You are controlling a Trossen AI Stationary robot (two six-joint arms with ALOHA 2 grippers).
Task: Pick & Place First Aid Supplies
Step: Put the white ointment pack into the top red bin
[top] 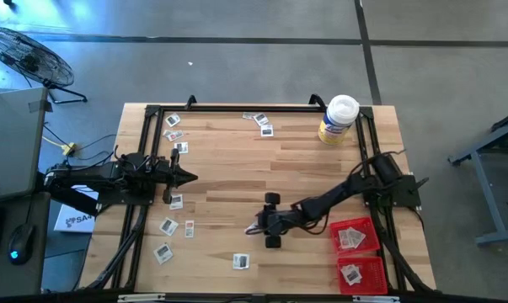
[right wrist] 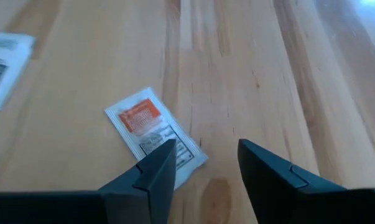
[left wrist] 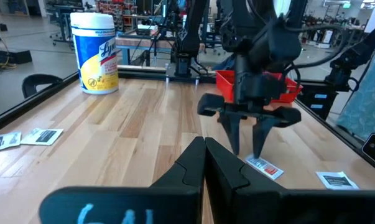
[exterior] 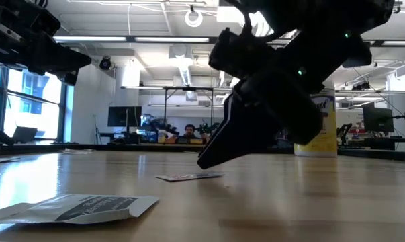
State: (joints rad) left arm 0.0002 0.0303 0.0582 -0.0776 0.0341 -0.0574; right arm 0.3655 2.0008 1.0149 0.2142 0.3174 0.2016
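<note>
From above, the right end effector [top: 263,229] hangs over the middle of the wooden surface [top: 237,168], near the two red trays [top: 355,236] on the tray side of the arm, and a packet [top: 255,229] shows just at its tips. More packets lie scattered farther from the trays. The left end effector [top: 186,177] waits well apart from the trays, clenched on nothing.

At surface height, the packet [exterior: 189,177] lies flat, and the dark fingers [exterior: 219,151] come down beside it without touching, as far as I can tell. A jar [exterior: 321,128] stands behind.

From the left wrist, the right end effector [left wrist: 249,149] stands spread above the orange-marked packet [left wrist: 265,168], with the trays [left wrist: 262,87] just behind it.

From the right wrist, the packet [right wrist: 155,134] lies partly under one finger [right wrist: 153,171], not between the two. The fingers are released and hold nothing.

To do this step well, I judge the arm should shift sideways so the packet sits centred in the gap, then lower until the tips press the wood. A thin flat packet slips easily, so the closing should be slow.
</note>
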